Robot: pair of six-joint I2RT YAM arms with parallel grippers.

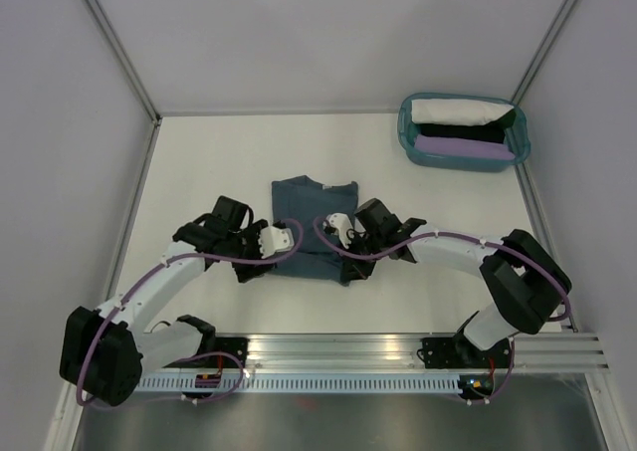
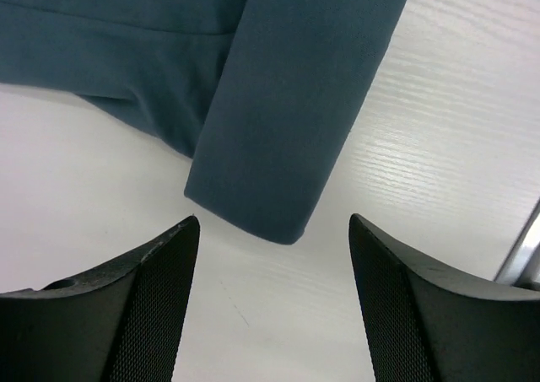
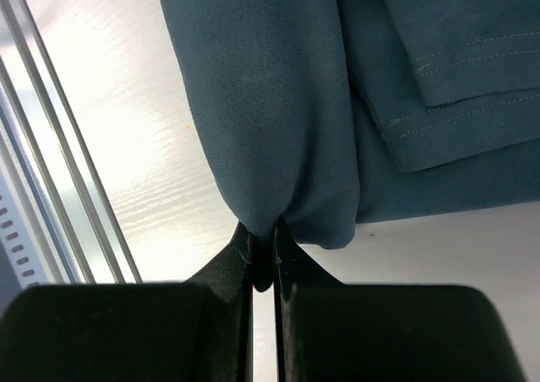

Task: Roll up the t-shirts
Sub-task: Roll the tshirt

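One blue shirt (image 1: 304, 202) lies on the table (image 1: 199, 172); right gripper (image 3: 263, 247) pinches its near edge; left gripper (image 2: 272, 226) gapes empty beside a folded corner; basket (image 1: 460, 162) well apart, far right.

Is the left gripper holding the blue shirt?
No, the left gripper stands open, and the blue t-shirt lies free ahead of it.

The slate-blue t-shirt (image 1: 315, 222) lies mid-tabletop (image 1: 219, 152), folded to a narrow rectangle with its collar at the far side and its near edge gathered into a raised fold, while a white bundle (image 1: 460, 111), a black bundle (image 1: 453, 129) and a lilac bundle (image 1: 458, 144) sit packed together in the basket (image 1: 404, 124) at the far right.
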